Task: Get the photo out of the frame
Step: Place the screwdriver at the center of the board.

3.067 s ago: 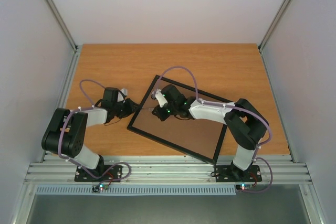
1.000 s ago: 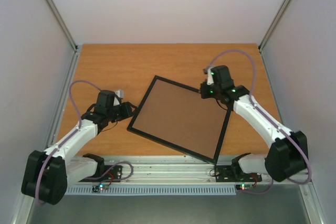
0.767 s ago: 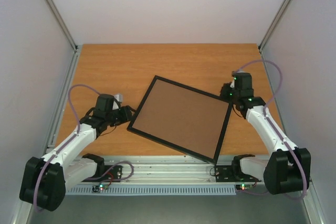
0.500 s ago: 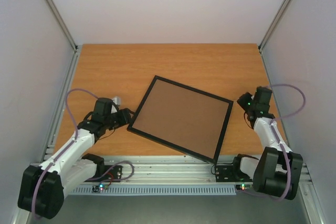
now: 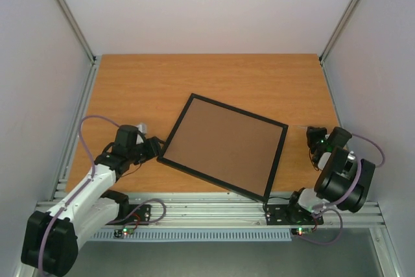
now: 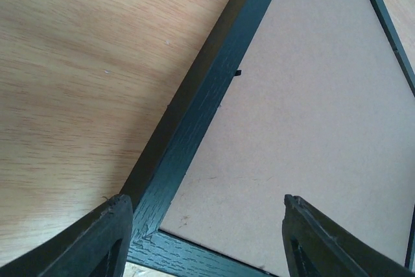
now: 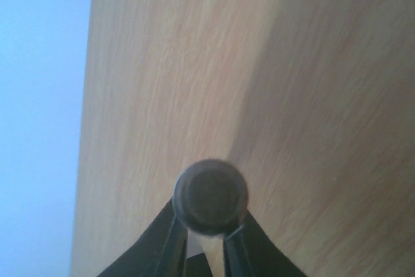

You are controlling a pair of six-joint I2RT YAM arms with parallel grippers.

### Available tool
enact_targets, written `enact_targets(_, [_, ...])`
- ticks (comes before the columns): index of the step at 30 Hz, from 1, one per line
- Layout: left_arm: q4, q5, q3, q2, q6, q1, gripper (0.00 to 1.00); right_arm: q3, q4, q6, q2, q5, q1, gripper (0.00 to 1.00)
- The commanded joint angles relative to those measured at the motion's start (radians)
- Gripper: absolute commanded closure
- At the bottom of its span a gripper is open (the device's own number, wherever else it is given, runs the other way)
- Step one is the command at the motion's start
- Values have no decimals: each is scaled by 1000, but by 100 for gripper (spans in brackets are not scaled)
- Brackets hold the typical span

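1. At the near edge of the table [image 5: 194, 76], the left arm [image 5: 87, 186] is bent, with its elbow raised and back beside its base, while the right arm [image 5: 340, 180] is folded back close to its own base.
2. The left gripper [image 5: 153, 147] is set just beside the near-left corner of the frame [image 5: 240, 109]. Its jaws are released and spread wide, and nothing is grasped. From the left wrist, that corner of the frame [image 6: 207, 95] is seen lying below and between the fingers of the left gripper [image 6: 204, 202].
3. The right gripper [image 5: 313, 135] is found near the table's right edge, well apart from the frame. Seen from the right wrist, the right gripper [image 7: 206, 222] is clenched on a small dark round piece [image 7: 211, 197], viewed end-on. What that piece is cannot be told.
4. The frame is laid flat in the middle of the table, turned askew, with its brown backing board [image 5: 224, 147] facing up.
5. The photo cannot be seen in any view.
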Motion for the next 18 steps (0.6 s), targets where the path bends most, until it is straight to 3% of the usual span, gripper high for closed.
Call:
enact_targets(1, [23, -2, -18, -22, -16, -3, 36, -57, 134, 81, 93, -74, -15, 79])
enact_targets(9, [31, 7, -32, -38, -29, -2, 35, -78, 2, 41, 51, -94, -21, 53])
enact_targets(13, [31, 17, -34, -46, -34, -3, 35, -62, -171, -4, -70, -85, -21, 42])
enact_targets(18, [31, 16, -40, -65, -45, -3, 35, 3, -480, -113, -256, -71, -19, 36])
